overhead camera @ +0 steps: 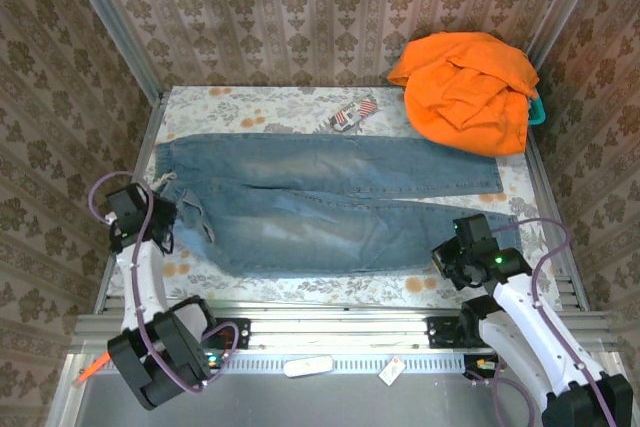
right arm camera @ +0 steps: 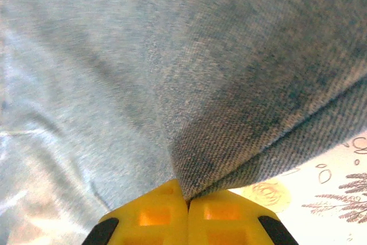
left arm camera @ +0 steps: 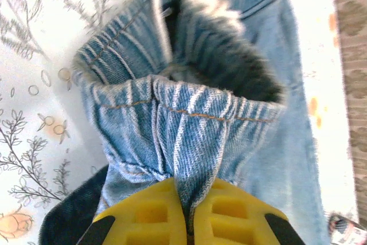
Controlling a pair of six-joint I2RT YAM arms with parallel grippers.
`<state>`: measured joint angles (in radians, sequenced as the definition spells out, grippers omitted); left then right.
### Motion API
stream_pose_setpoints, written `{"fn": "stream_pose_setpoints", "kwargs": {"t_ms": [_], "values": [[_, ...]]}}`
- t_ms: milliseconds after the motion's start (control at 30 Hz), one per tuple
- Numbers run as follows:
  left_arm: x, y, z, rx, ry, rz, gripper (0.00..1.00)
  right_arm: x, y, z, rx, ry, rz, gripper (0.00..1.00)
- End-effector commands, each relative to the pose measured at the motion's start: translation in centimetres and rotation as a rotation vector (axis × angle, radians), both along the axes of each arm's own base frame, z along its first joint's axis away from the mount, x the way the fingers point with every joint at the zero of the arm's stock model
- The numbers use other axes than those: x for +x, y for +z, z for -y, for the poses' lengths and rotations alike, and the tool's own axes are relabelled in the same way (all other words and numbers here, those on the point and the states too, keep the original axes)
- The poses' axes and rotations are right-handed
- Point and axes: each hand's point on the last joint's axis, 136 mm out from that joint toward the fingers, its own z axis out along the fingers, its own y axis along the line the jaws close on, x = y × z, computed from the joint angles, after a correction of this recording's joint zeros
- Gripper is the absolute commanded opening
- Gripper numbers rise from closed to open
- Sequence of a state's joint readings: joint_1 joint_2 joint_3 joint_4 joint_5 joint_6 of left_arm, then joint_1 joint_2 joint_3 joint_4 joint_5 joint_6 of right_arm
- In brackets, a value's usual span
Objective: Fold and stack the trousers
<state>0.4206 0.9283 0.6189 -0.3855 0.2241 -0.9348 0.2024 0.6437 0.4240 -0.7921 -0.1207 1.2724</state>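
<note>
Left wrist: waistband edge of trousers point(left arm camera: 189, 124) tight between yellow fingers point(left arm camera: 143, 219).

We reach both arms forward from their bases, white links bent at the elbow, each with a looped purple cable trailing behind the jaws. Our left gripper point(overhead camera: 168, 215) turns inward toward the right arm. Its jaws are pressed together, and the yellow pads point(left arm camera: 149, 216) meet along a thin seam. A fold of the trousers point(left arm camera: 189, 136) is pinched between the jaws and rises just ahead of them. Our right gripper point(overhead camera: 447, 255) turns inward toward the left arm, a green light glowing on the link behind its jaws. It is clamped the same way, its yellow pads point(right arm camera: 152, 219) touching, with an edge of the cloth caught between the jaws and spreading out ahead of them.
</note>
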Motion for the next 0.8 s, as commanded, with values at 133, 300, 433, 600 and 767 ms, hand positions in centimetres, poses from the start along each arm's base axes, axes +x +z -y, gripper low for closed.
{"fn": "stream_pose_setpoints", "kwargs": {"t_ms": [133, 300, 433, 600, 767], "values": [[-3.1, 4.3, 1.0, 0.002, 0.019, 0.017, 0.00, 1.2, 6.5, 0.8, -0.106, 0.119, 0.187, 0.00], [-5.0, 7.7, 0.8, 0.041, 0.063, 0.072, 0.00, 2.1, 12.1, 0.1, -0.119, 0.214, 0.345, 0.00], [-5.9, 9.2, 0.2, 0.027, 0.090, 0.095, 0.00, 1.4, 15.6, -0.6, -0.101, 0.273, 0.435, 0.00], [-7.4, 10.2, -0.8, 0.057, 0.109, 0.066, 0.00, -1.3, 16.7, 0.5, -0.167, 0.305, 0.468, 0.00], [-9.3, 11.6, -1.5, 0.096, 0.153, 0.042, 0.00, -4.4, 16.8, 2.1, -0.230, 0.296, 0.484, 0.00]]}}
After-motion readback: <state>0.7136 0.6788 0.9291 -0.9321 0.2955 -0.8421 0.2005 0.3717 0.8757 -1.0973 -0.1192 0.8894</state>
